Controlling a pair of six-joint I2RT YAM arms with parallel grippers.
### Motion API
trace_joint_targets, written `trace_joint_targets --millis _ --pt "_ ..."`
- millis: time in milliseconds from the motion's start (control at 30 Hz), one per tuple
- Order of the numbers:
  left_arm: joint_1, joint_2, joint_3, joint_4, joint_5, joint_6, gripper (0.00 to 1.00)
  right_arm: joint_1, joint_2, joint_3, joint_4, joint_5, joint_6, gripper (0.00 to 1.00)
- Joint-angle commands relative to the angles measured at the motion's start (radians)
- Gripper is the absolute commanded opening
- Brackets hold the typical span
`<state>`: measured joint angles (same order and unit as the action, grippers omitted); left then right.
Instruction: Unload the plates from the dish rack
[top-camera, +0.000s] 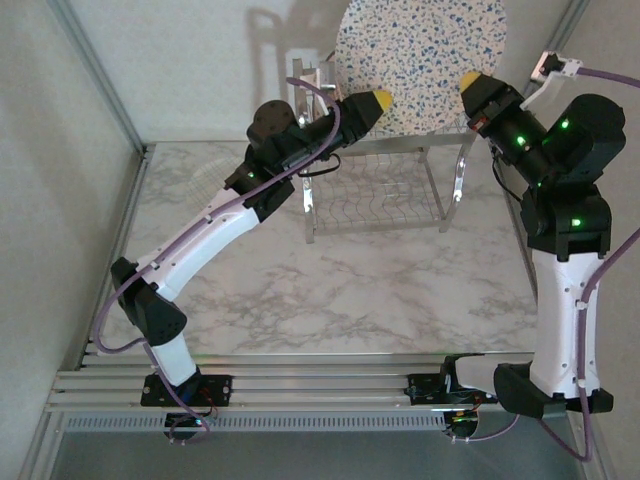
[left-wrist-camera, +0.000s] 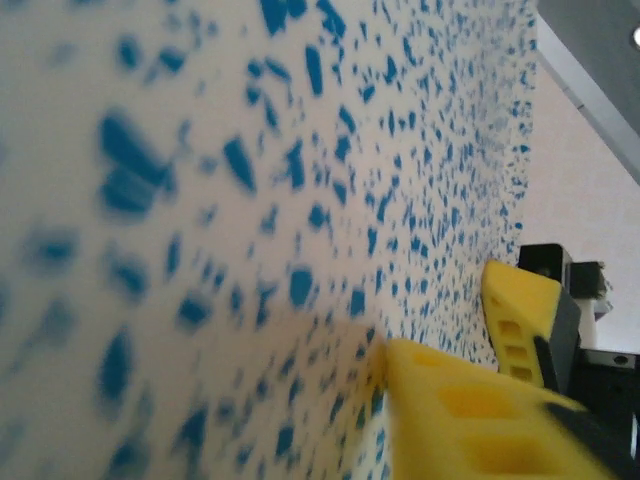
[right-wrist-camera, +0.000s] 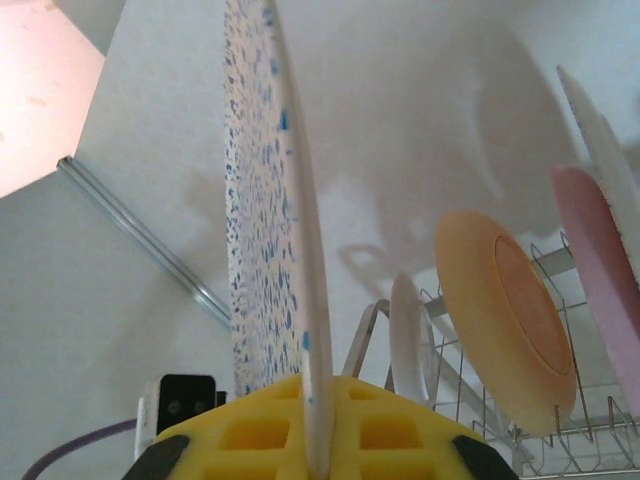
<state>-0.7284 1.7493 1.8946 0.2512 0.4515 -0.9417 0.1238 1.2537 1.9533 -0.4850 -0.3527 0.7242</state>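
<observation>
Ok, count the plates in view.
5. A speckled plate stands edge-on in the right hand; behind it in the rack, left to right: a white plate, a yellow one, a pink one, and a pale one at the frame's edge. More may be hidden.

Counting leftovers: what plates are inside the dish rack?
Right wrist view: a white plate, a yellow plate and a pink plate stand in the dish rack. From above, the speckled plate hides them.
</observation>
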Motion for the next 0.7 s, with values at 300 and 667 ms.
trace_joint_targets --millis 300,667 --pt "0.040 -0.025 0.006 0.044 0.019 -0.064 0.00 0.006 0.003 -0.024 0.080 -0.065 0.003 0.00" --pt "0.231 -0.125 -0.019 0.086 0.074 -0.198 0.00 0.041 0.013 0.018 0.013 -0.069 -0.186 0.71"
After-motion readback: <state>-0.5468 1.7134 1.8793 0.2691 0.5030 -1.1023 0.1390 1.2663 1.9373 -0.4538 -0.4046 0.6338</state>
